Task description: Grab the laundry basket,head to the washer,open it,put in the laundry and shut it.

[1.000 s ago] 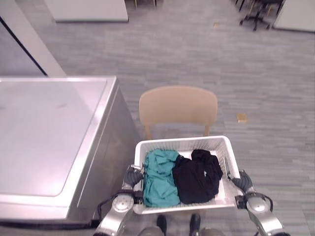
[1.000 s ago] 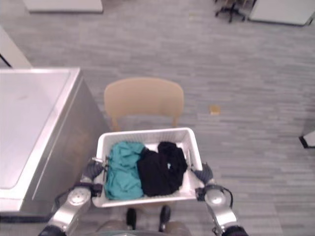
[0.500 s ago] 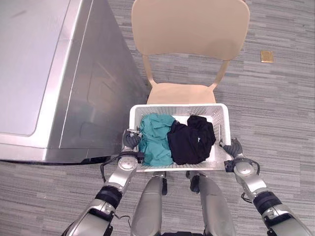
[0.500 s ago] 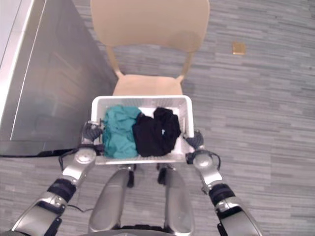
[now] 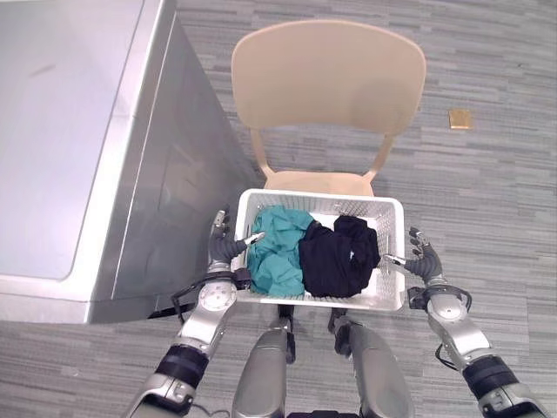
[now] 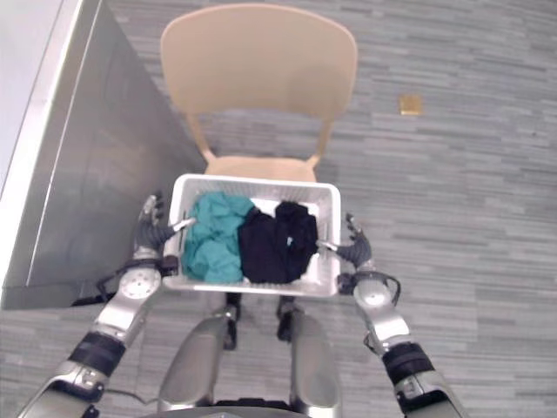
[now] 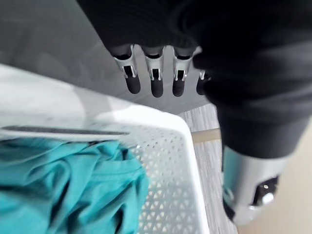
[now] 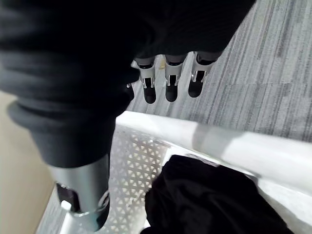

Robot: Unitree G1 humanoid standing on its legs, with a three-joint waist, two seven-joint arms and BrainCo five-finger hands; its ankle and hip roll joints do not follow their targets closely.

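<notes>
**Basket on the chair seat, my hands at its two short ends**

The laundry basket (image 5: 393,209) sits on the seat of the tan chair (image 5: 328,78), just in front of the chair's back, with the washer (image 5: 78,131) close beside the chair on my left. Inside it a teal garment (image 5: 277,257) lies toward the washer side and a black garment (image 5: 339,255) next to it, the two touching.

My left hand (image 5: 223,250) is at the basket's washer-side end and my right hand (image 5: 422,264) at the opposite end. In both wrist views my fingers (image 7: 153,80) stand straight and spread above the rim, thumbs apart from them, curled round nothing. Whether a palm or thumb touches the rim I can't quite tell from here.

I judge the load light: thin perforated plastic and two soft garments. The walls will likely flex if squeezed, and the smooth rim could slip. The rim at each short end looks the best hold, fingers hooked under the lip on both sides, kept level so the clothes don't slide.
</notes>
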